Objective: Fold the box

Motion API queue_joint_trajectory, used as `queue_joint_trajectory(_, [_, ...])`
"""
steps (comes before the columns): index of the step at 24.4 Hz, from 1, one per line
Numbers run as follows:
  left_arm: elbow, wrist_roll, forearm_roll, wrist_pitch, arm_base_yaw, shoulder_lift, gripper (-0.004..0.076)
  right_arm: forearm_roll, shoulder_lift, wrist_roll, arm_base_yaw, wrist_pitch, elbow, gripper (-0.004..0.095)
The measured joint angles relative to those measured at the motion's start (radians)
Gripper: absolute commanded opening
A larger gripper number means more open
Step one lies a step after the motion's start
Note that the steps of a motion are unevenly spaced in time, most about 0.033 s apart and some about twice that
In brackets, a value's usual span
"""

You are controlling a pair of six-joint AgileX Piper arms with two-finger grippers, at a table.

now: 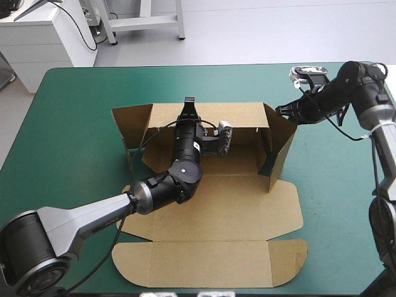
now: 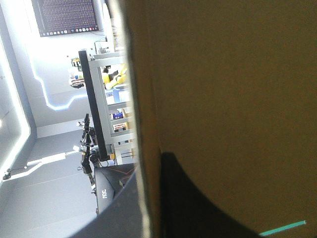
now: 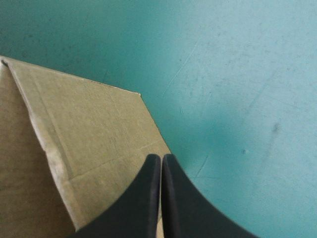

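Note:
The brown box (image 1: 216, 210) lies mid-table with its back wall and right side wall (image 1: 279, 145) raised; the left flap (image 1: 131, 127) leans outward and the lid (image 1: 204, 263) lies flat toward the near edge. My left gripper (image 1: 189, 103) reaches over the base to the top edge of the back wall. In the left wrist view my left gripper (image 2: 146, 171) is shut on the box (image 2: 223, 74), one black finger (image 2: 193, 203) on each face of the board edge. My right gripper (image 1: 285, 111) is shut, its tip (image 3: 161, 159) against the outer upper corner of the right wall (image 3: 89, 129).
Teal-green cover (image 1: 74, 124) runs wide on the left, right and behind the box, and lies bare beyond the wall's corner (image 3: 237, 74). White furniture (image 1: 43, 37) stands past the far left corner. The lid reaches close to the near table edge.

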Motion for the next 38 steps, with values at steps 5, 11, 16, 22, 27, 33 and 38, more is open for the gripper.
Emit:
queue_joint_trajectory(5, [-0.002, 0.0, -0.016, 0.006, 0.003, 0.003, -0.0008, 0.032, -0.16, -0.06, 0.0, -0.176, 0.237, -0.0002])
queue_joint_trajectory(11, [-0.002, -0.001, -0.02, 0.007, 0.003, 0.003, -0.0008, 0.091, -0.331, -0.23, 0.0, -0.45, 0.553, 0.0])
queue_joint_trajectory(16, [-0.003, 0.001, -0.022, 0.007, 0.003, 0.003, -0.0008, 0.281, -0.341, -0.567, 0.0, -0.552, 0.669, 0.0018])
queue_joint_trajectory(22, [-0.003, 0.002, -0.023, 0.007, 0.003, 0.003, -0.0008, 0.326, -0.347, -0.719, 0.0, -0.55, 0.67, 0.0244])
queue_joint_trajectory(27, [-0.003, 0.002, -0.023, 0.007, 0.003, 0.003, -0.0008, 0.363, -0.347, -0.846, 0.0, -0.45, 0.671, 0.0577])
queue_joint_trajectory(33, [-0.003, 0.002, -0.023, 0.007, 0.003, 0.003, -0.0008, 0.381, -0.347, -0.875, 0.0, -0.433, 0.671, 0.0704])
queue_joint_trajectory(38, [-0.003, 0.002, -0.023, 0.007, 0.003, 0.003, -0.0008, 0.39, -0.335, -0.897, 0.0, -0.429, 0.671, 0.0699])
